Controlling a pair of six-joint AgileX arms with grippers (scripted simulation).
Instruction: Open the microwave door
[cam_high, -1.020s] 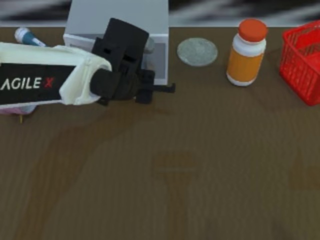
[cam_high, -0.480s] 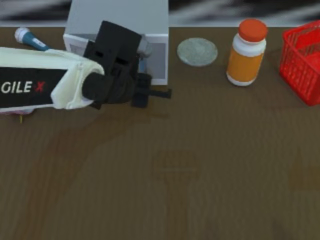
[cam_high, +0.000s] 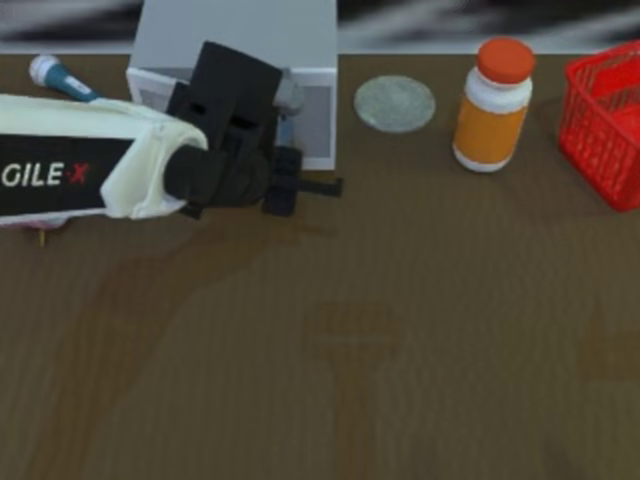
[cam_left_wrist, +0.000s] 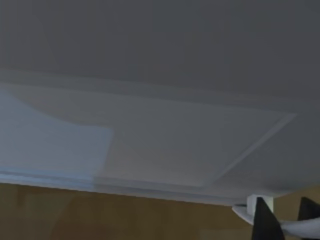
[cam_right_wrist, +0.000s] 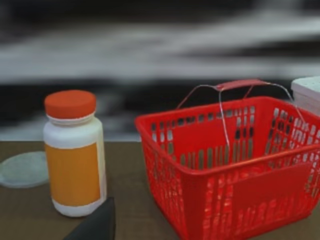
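The light-grey microwave (cam_high: 240, 35) stands at the back left of the table. Its white-framed door (cam_left_wrist: 150, 135) with the grey window fills the left wrist view and looks flat against the front. My left gripper (cam_left_wrist: 285, 220) is right at the microwave's front, low down by the door's right edge. Its dark fingertips (cam_left_wrist: 262, 222) stand close together on either side of the white handle (cam_left_wrist: 260, 201). In the top view the left gripper (cam_high: 275, 165) and its wrist block cover most of the door. My right gripper (cam_right_wrist: 95, 226) is parked out of the top view.
A grey round disc (cam_high: 395, 103) lies to the right of the microwave. Further right are an orange-capped bottle (cam_high: 493, 105) and a red basket (cam_high: 605, 125). A blue-tipped tool (cam_high: 55, 75) lies at the far left. The brown table (cam_high: 380, 340) stretches to the front.
A second ago the left arm and gripper shifted slightly left and toward the table's front, along the microwave's face. Over the last half second nothing has visibly moved.
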